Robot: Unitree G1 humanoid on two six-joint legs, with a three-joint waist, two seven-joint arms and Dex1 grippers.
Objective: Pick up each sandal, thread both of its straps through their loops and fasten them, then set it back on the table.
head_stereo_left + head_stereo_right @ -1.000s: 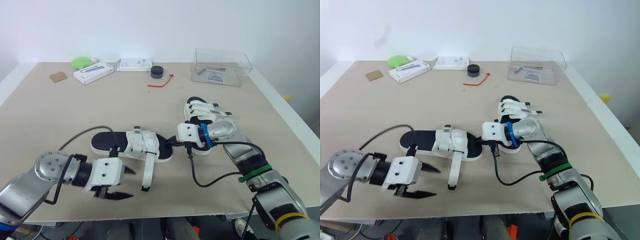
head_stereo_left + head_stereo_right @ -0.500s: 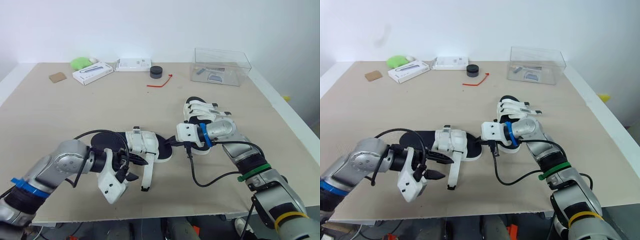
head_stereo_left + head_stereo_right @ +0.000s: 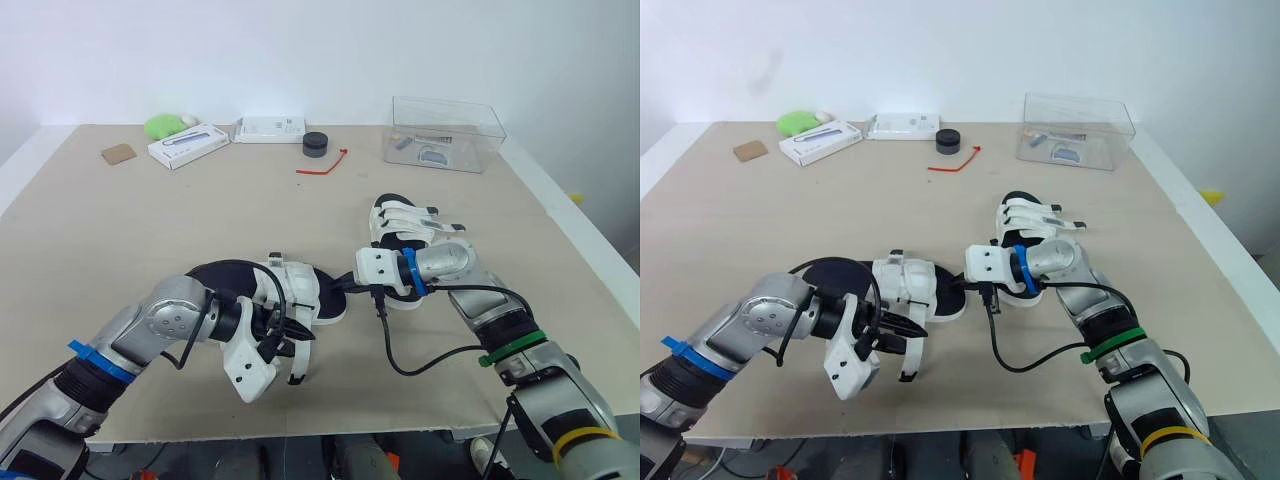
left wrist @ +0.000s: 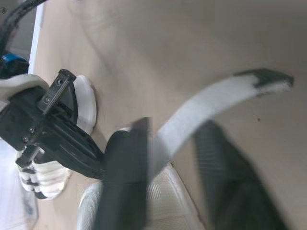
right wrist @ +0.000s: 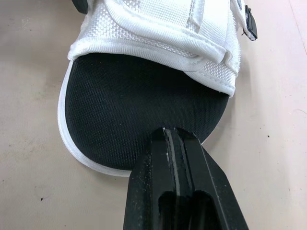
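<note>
While the open sandal [image 3: 283, 287] lies flat on the tabletop [image 3: 120, 230], well apart from the clear box [image 3: 443, 133] and off to that box's left on the robot's side, both tools are at it. The left tool [image 3: 290, 336] sits at the side of the sandal farthest from the box. Its two black fingers [image 4: 124, 182] stand apart, one on each side of the loose strap [image 4: 216, 98]. That white strap runs out between them to its dark tip and touches one finger, with a gap to the other. The strap is unfastened and trails off the sandal onto the tabletop.

The right tool [image 5: 172, 136] is at the sandal's end that faces the box, its fingers pressed together with just a thin seam between them. Their tip rests on the edge of the black footbed, just short of the white woven upper.

The second sandal [image 3: 402, 220] lies between the open sandal and the box, nearer the sandal, with the right wrist just beside it. A red tie [image 3: 322, 163] and a black round puck [image 3: 315, 144] lie to the box's left.
</note>
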